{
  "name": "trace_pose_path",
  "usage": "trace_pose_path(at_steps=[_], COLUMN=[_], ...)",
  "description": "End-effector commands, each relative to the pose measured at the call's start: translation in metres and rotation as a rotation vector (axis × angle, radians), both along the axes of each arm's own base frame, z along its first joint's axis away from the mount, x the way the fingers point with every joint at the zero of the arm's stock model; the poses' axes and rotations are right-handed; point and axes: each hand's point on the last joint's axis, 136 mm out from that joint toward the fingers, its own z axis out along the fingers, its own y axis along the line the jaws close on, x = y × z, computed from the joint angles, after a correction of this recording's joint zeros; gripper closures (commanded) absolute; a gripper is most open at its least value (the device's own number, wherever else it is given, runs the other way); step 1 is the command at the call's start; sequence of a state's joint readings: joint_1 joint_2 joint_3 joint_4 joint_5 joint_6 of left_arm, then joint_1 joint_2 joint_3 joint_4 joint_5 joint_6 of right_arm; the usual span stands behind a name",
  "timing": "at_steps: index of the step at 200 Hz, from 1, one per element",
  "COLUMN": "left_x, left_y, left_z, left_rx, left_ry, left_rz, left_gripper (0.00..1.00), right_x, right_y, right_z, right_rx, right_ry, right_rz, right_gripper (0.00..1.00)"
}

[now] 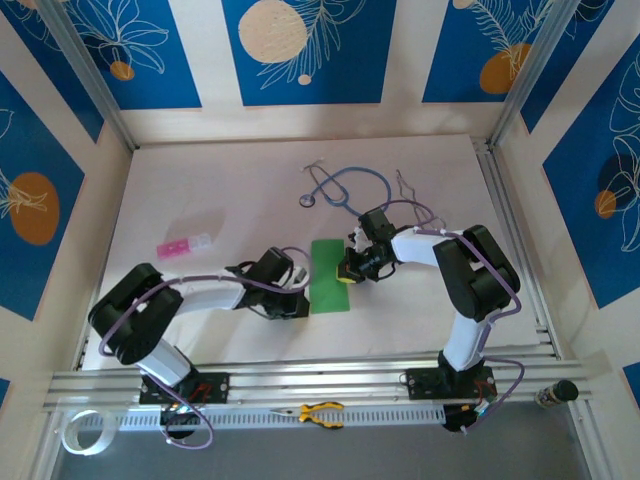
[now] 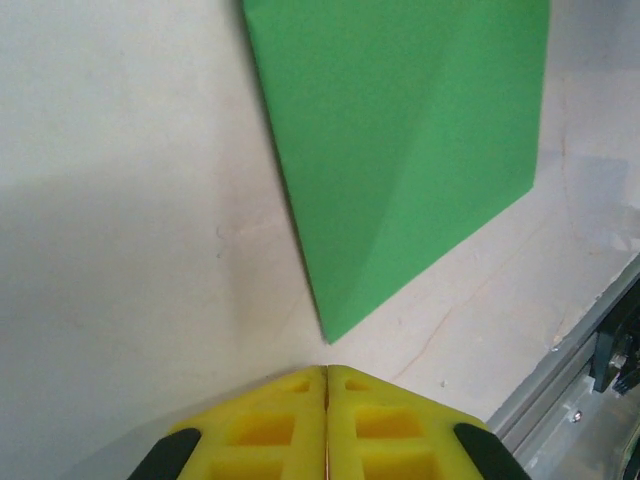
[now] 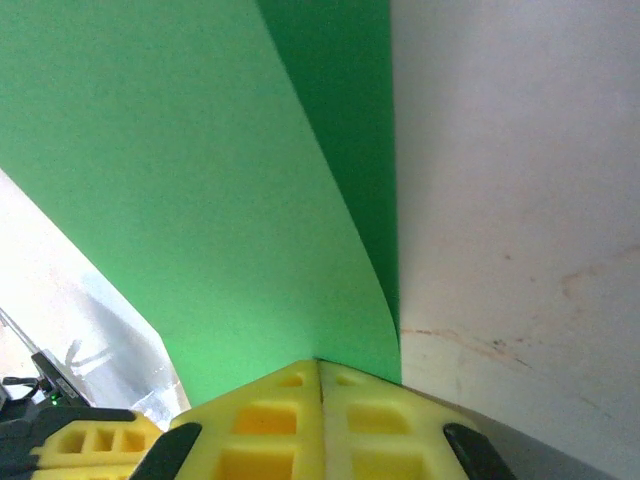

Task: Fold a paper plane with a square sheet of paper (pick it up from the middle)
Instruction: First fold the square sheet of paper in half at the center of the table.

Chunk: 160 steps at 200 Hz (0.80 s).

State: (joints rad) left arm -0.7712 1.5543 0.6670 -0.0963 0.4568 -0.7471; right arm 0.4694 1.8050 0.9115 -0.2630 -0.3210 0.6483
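Observation:
The square sheet of paper (image 1: pixel 328 285), bright green, lies on the white table folded into a narrow upright rectangle. The paper plane is out of view. My left gripper (image 1: pixel 303 297) is shut and empty, low over the table beside the sheet's left edge. In the left wrist view its yellow tips (image 2: pixel 327 368) stop just short of the sheet's (image 2: pixel 410 150) near corner. My right gripper (image 1: pixel 348 275) is shut at the sheet's right edge. In the right wrist view its closed tips (image 3: pixel 320 362) rest on the green sheet (image 3: pixel 200 200), beside a slightly raised, curling fold.
A blue stethoscope (image 1: pixel 345 187) lies behind the sheet. A small pink and white piece (image 1: pixel 183 245) sits at the left. Yellow-handled pliers (image 1: pixel 320 412) and a tape roll (image 1: pixel 80 430) lie beyond the metal rail (image 1: pixel 300 378) at the near edge.

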Motion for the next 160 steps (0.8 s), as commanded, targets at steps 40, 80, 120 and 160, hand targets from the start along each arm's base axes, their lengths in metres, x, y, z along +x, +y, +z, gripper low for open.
trace_pose_path(at_steps=[40,80,120,160], left_x=[0.039,0.069,0.092,0.102], left_y=[-0.028,-0.042,-0.044,-0.052], left_z=[0.037,0.048,0.049,0.043], left_rx=[-0.084,-0.125,-0.164,-0.180], left_ry=[-0.091,-0.100,-0.104,-0.099], left_rz=[0.012,0.046,0.099,0.092], left_gripper=[0.89,0.89,0.89,0.89], right_x=[-0.033,-0.031,-0.033,-0.035], right_y=[-0.039,-0.038,-0.037,-0.039], right_z=[-0.053,-0.051,-0.051,-0.051], right_rx=[-0.238,-0.231,-0.229,-0.240], right_ry=[0.128,0.115,0.117,0.120], right_rz=[-0.024,-0.003,0.012,0.015], right_gripper=[1.00,1.00,1.00,1.00])
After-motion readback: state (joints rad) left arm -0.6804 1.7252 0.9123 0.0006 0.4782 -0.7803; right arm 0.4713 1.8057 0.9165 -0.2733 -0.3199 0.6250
